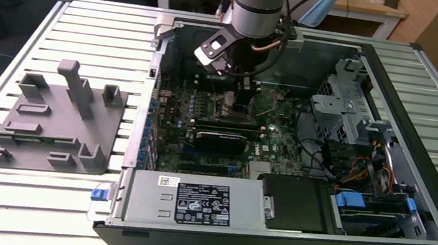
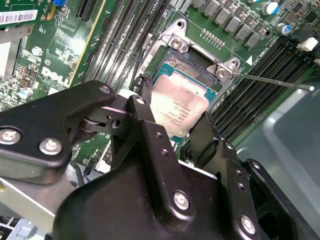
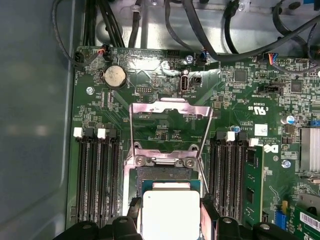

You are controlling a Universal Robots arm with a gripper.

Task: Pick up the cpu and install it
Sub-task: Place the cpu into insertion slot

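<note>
Claw (image 2: 172,112) clamped on the cpu (image 2: 183,101) by two edges, over the open socket (image 2: 189,62), inside computer case (image 1: 433,167)

cpu (image 3: 171,215): small flat square chip with a pale silver metal top and faint print, face up and roughly level. It sits over the open socket (image 3: 165,174) on the green board, covering most of it and leaving one strip of contacts bare; can't tell if it's fully seated. In both wrist views, black gripper fingers (image 2: 146,120) lie against two opposite edges.
</note>
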